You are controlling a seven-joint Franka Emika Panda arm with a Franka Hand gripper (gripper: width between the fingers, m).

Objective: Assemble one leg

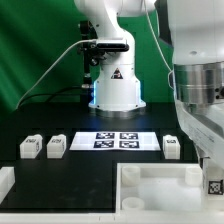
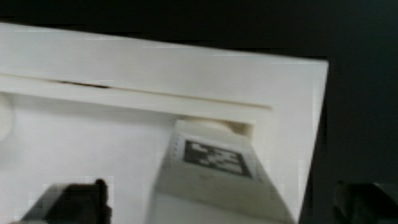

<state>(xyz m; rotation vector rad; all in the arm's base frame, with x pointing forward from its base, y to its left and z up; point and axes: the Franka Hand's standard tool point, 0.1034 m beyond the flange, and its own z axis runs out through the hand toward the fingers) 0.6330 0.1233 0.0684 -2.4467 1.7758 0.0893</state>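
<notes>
In the wrist view a white leg [image 2: 217, 165] with a black-and-white tag stands between my fingers, its far end against the raised rim of the large white tabletop [image 2: 107, 70]. My gripper [image 2: 222, 200] straddles it, and the dark fingertips [image 2: 80, 200] stand apart from its sides, with a gap showing on both sides. In the exterior view the gripper [image 1: 208, 165] hangs at the right over the tabletop [image 1: 150, 185], with the tagged leg [image 1: 213, 186] just under it. Three more legs lie on the table, two at the left [image 1: 30, 147] [image 1: 56, 146] and one at the right [image 1: 171, 147].
The marker board [image 1: 112, 140] lies in the middle of the table in front of the robot base [image 1: 115, 90]. Another white part [image 1: 5, 183] sits at the exterior view's lower left edge. A green backdrop stands behind.
</notes>
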